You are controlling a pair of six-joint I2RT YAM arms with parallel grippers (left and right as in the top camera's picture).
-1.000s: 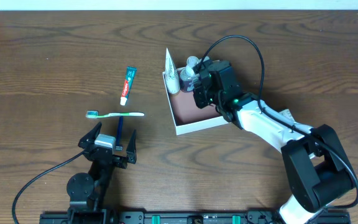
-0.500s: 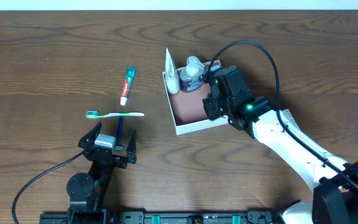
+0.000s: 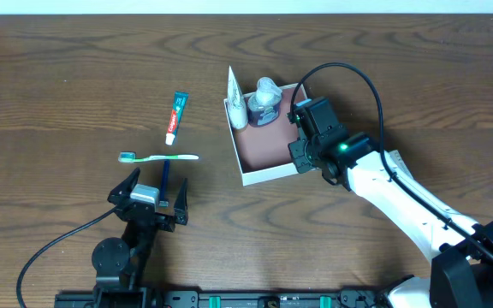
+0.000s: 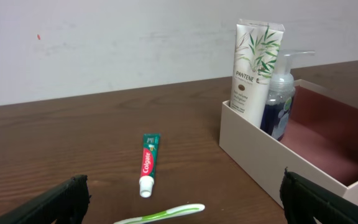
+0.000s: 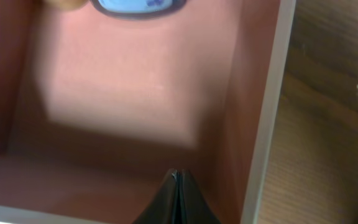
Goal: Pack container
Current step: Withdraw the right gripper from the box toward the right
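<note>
Left side: the left gripper point(image 3: 160, 180) is held raised near the front edge of the counter point(image 3: 58, 85), its jaws spread wide and holding nothing. A slim dark blue item point(image 3: 164, 175) lies below the jaws on the counter; what it is cannot be told. Just beyond it a toothbrush point(image 3: 159, 157) lies flat and crosswise. Farther back is a small toothpaste tube point(image 3: 175, 117), apart from the brush, with its cap toward the gripper.

Centre: the container point(image 3: 272, 175) sits right of the middle of the counter, turned slightly askew. In its far left corner a tall white tube point(image 4: 253, 68) stands upright against the wall. A clear pump bottle point(image 4: 278, 99) stands just beside it. The rest of the reddish floor is bare.

Right side: the right gripper point(image 5: 177, 190) is clenched on nothing. It hangs over the inner right part of the container, close to the right wall.

Assessment: packing is partly done, with two items in and at least four on the counter. The step in hand appears to be the changeover between a finished placement and the next pick.

Next move: the left arm is the nearer one to the loose items on the left. The toothbrush and the dark item are thin and lie flat, so the fingers must come down to the counter and close across the handle. The right arm should leave the container before any delivery into the bare area.
</note>
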